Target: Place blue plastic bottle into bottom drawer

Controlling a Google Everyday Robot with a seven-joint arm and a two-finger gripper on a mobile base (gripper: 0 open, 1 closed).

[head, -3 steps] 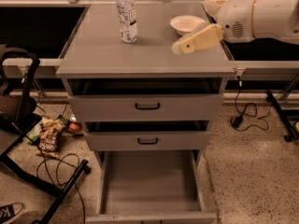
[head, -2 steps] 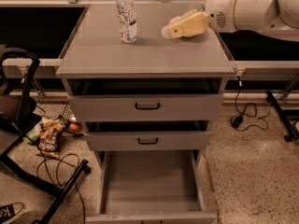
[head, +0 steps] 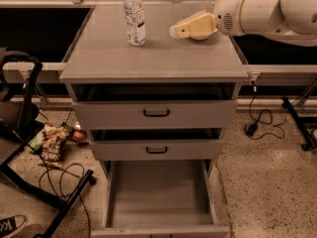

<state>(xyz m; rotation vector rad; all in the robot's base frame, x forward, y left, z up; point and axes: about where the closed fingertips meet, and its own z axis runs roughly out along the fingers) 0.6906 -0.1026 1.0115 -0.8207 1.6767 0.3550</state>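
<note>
The blue plastic bottle [head: 134, 16], clear with a white cap and a white-and-blue label, stands upright at the back left of the grey cabinet top [head: 153, 58]. My gripper [head: 179, 31], cream-coloured on a white arm, reaches in from the right and hovers over the cabinet top, a short way right of the bottle and apart from it. The bottom drawer [head: 158, 197] is pulled out wide and lies empty below. The white bowl is hidden behind the gripper.
Two shallower drawers with black handles [head: 156, 113] [head: 156, 150] sit above the bottom drawer, slightly pulled out. Snack bags [head: 52, 143], black stand legs [head: 64, 202] and a shoe [head: 11, 225] lie on the floor at left. Cables [head: 257, 120] lie at right.
The gripper has moved left and slightly back across the cabinet top, closer to the bottle, and now covers the white bowl. The bottle and drawers have not moved.
</note>
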